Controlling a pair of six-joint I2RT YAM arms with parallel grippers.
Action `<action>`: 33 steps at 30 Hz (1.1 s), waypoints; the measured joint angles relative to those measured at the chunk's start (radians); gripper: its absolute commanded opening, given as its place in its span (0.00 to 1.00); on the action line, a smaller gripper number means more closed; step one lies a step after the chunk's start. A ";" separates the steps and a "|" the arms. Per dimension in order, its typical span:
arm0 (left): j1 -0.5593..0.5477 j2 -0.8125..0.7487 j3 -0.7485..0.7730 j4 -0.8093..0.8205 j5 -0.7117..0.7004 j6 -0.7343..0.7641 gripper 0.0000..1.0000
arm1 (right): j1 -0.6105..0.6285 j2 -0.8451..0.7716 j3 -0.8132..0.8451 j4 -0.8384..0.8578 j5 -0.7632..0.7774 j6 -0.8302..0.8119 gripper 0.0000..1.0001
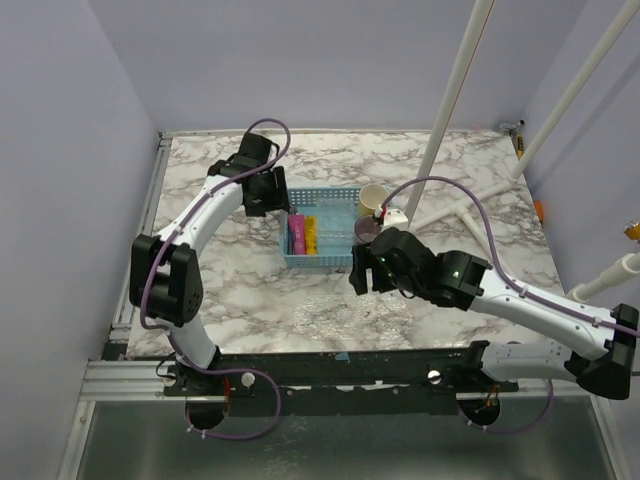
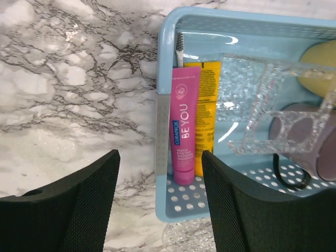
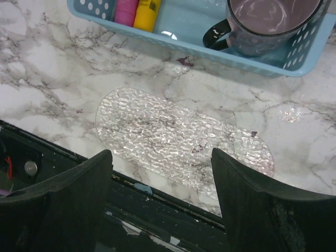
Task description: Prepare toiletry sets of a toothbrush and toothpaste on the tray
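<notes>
Our left claw [image 2: 160,157] and right claw [image 3: 161,155] stand released, empty. The pink tube [image 2: 184,126], twelve o'clock of the left, seems soft, slippery; we'd pinch mid-body.

Toothbrush [image 2: 179,48]: bristle head shows; handle hidden by pink tube [image 2: 184,123].
Purple mug [image 3: 262,46]: top cut off by picture edge.

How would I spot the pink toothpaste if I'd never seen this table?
Find the blue basket in the middle of the marble table. At its left end two tubes lie side by side. The toothpaste you want is the bright pink tube with white letters, closer to the basket's wall than the yellow tube.
</notes>
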 measured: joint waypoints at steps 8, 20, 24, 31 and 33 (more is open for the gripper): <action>0.000 -0.232 -0.002 -0.042 -0.060 0.026 0.70 | -0.013 0.113 0.082 -0.008 0.058 -0.089 0.72; 0.000 -0.553 -0.182 -0.074 -0.034 0.050 0.77 | -0.241 0.294 0.166 0.033 -0.011 -0.261 0.59; 0.000 -0.647 -0.240 -0.068 -0.014 0.054 0.81 | -0.284 0.352 0.205 0.043 -0.048 -0.296 0.54; 0.000 -0.803 -0.384 -0.020 0.029 0.077 0.87 | -0.291 0.465 0.283 0.075 -0.080 -0.327 0.49; 0.000 -0.831 -0.417 0.002 0.038 0.083 0.98 | -0.291 0.487 0.291 0.079 -0.085 -0.330 0.49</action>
